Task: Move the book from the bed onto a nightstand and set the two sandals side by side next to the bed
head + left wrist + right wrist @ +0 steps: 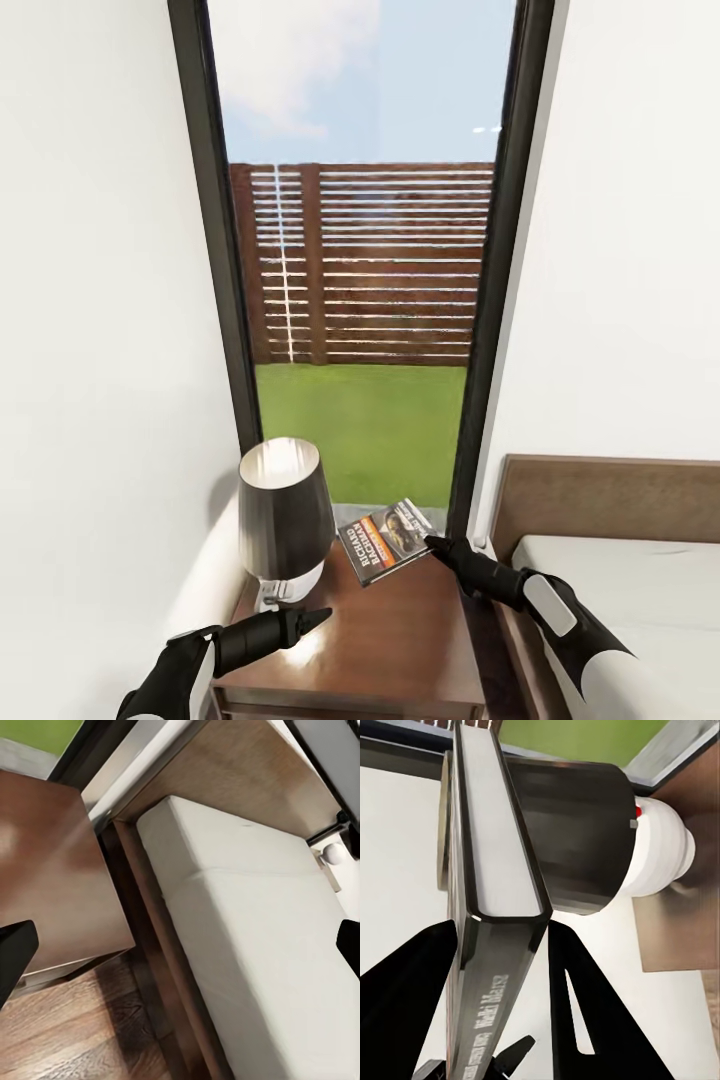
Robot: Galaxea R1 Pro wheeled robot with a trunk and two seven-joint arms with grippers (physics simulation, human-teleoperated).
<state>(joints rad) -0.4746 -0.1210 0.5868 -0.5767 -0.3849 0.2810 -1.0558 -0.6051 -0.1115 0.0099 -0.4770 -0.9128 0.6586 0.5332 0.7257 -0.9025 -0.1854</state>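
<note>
The right tool (432,543) reaches over the nightstand (400,640) with its fingers closed on a corner of the book (388,540). The book is held at a slant above the far part of the glossy brown top; whether its lower corner touches the wood cannot be told. Its cover faces up, with the white lettering and orange strip on the side away from the tool. In the right wrist view the book (495,892) stands edge-on between the two dark fingers (585,1012), its white page block and spine lettering showing, so the tool is nearly shut, with only the book's thickness between the fingers.

Beyond the book from the right tool stands a lamp (285,520) with a dark shade and white base, on the nightstand's far-left corner, close to the book but apart from it.

The left tool (310,618) hangs at the near-left edge of the nightstand, just in front of the lamp, and grips nothing. From the head view its fingers look drawn together to a point; the left wrist view shows dark fingertips at both sides of the picture, so how far it is open cannot be told.

The bed (620,580), with its brown headboard and pale mattress, lies behind the right tool, just beside the nightstand. A tall window (360,250) rises behind the nightstand.
</note>
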